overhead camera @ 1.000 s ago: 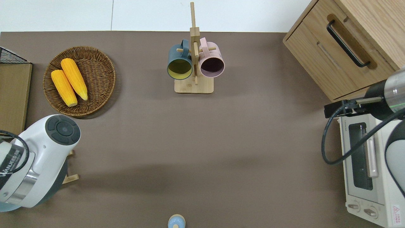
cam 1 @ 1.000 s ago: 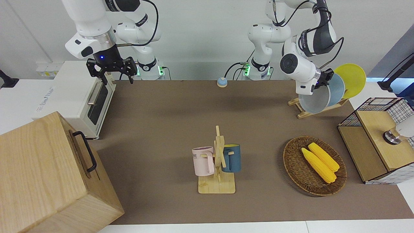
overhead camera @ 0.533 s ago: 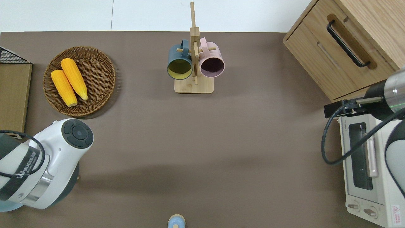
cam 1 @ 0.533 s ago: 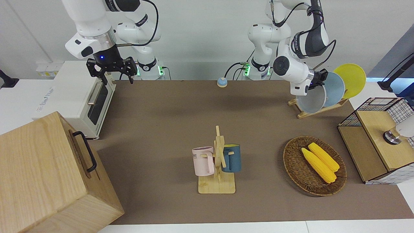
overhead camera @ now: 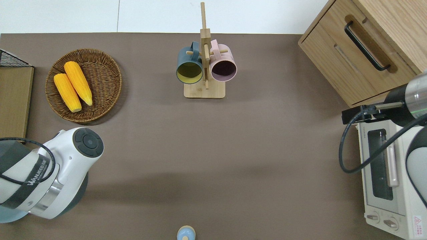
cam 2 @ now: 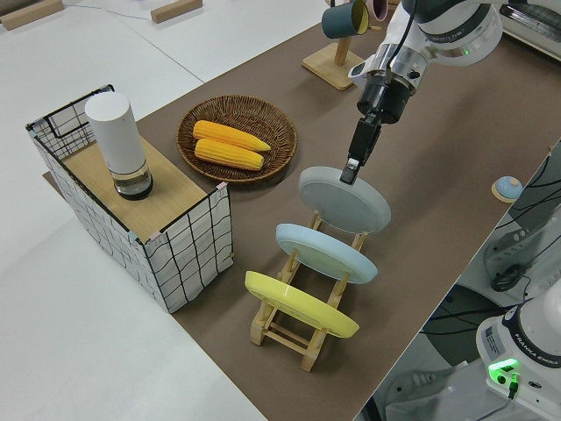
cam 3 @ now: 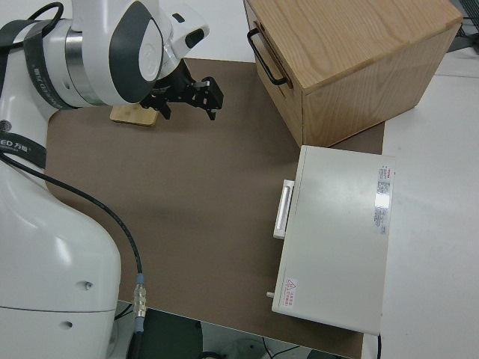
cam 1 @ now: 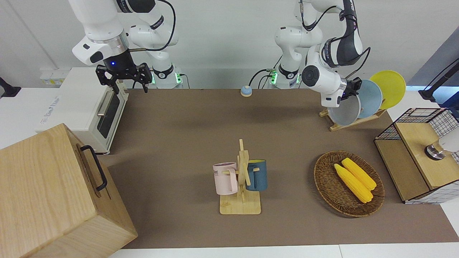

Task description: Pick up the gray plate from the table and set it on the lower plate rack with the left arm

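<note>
While the right pincer (cam 1: 123, 77) sits parked with its fingers spread wide, all the action is at the left arm's end of the desk (cam 1: 179, 143). The left pincer (cam 2: 351, 171) reaches down from above and looks clenched on the upper rim of the gray plate (cam 2: 344, 200). So the plate lies directly below the fingers, and the left arm is by far the nearer one. The plate stands on edge, tilted, in the end slot of the plate rack (cam 2: 289, 329), the slot toward the desk's middle. Beside it the light blue plate (cam 2: 324, 253) and the yellow plate (cam 2: 298, 303) lean the same way. It looks seated, so I'd say the next call is a release and a lift along the plate's own slant. Farther out, the basket (cam 1: 324, 179) of corn is well apart.
</note>
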Robot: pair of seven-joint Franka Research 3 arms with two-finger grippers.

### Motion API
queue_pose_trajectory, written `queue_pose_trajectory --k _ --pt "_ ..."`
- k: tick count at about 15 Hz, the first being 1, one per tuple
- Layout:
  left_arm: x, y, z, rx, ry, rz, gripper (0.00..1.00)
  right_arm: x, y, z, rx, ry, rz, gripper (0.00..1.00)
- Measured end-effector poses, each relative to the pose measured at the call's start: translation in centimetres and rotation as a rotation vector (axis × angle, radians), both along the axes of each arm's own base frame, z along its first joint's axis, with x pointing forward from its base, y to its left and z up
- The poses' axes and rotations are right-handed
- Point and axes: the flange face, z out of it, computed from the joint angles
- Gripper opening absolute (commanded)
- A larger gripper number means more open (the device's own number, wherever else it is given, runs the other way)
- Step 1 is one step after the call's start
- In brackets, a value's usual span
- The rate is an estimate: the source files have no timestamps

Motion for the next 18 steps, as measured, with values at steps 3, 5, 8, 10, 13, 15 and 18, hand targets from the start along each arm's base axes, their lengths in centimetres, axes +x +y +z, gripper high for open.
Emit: queue_pose_trajectory --k 3,5,8,10,13,15,18 --pt "0.1 0.0 -0.9 0.004 0.013 0.004 0.0 0.0 0.0 0.0 0.0 0.0 0.0 0.983" --pt "0.0 0.0 -1.4 0.006 0.022 0.004 0.2 0.0 0.0 0.0 0.0 0.0 0.0 0.983" --pt "0.0 0.0 -1.5 0.007 0.024 0.004 1.0 0.0 0.0 0.0 0.0 0.0 0.0 0.983" --pt "0.0 0.0 -1.5 0.008 0.024 0.003 1.0 0.0 0.0 0.0 0.0 0.0 0.0 0.983" --pt "0.0 0.0 -1.4 0.01 0.023 0.002 1.0 0.0 0.0 0.0 0.0 0.0 0.0 0.983" --pt "0.0 0.0 -1.4 0.01 0.023 0.001 1.0 0.0 0.0 0.0 0.0 0.0 0.0 0.983" --pt "0.0 -0.1 -1.4 0.011 0.023 0.0 1.0 0.0 0.0 0.0 0.0 0.0 0.0 0.983"
